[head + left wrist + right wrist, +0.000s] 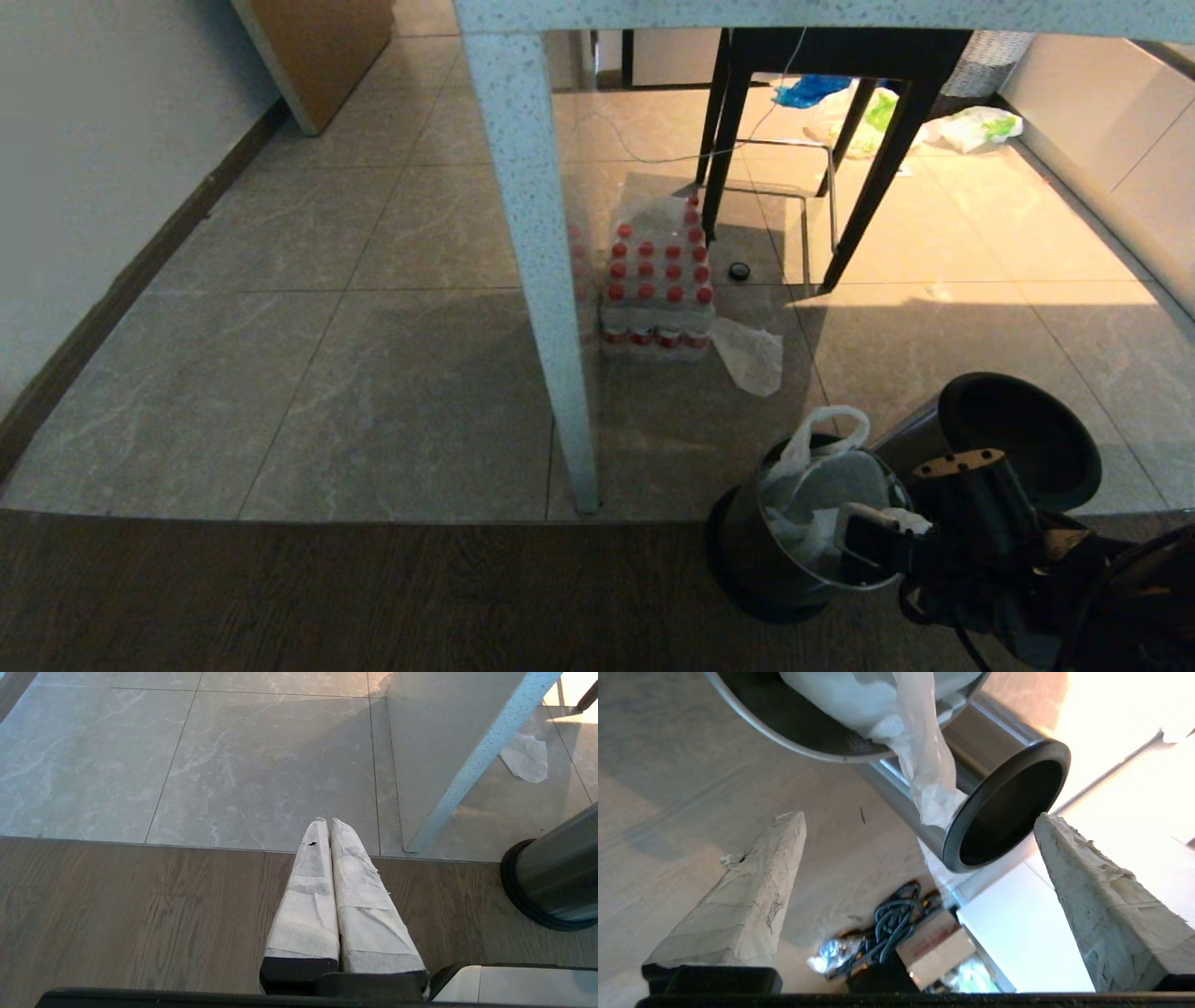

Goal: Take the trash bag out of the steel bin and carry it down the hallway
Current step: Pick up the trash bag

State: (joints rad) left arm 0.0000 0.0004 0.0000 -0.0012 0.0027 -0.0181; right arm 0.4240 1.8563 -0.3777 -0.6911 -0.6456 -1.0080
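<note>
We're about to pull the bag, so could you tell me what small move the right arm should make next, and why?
Probably bring the right gripper onto the loop handle of the trash bag and close. Its fingers are wide apart and hold nothing, while the bag sits inside the steel bin with that handle standing free above the rim.

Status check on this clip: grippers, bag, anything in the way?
Right gripper open beside the steel bin, empty. Left gripper shut, parked over wood floor. Trash bag in bin, handle up. Second bin lying alongside.
</note>
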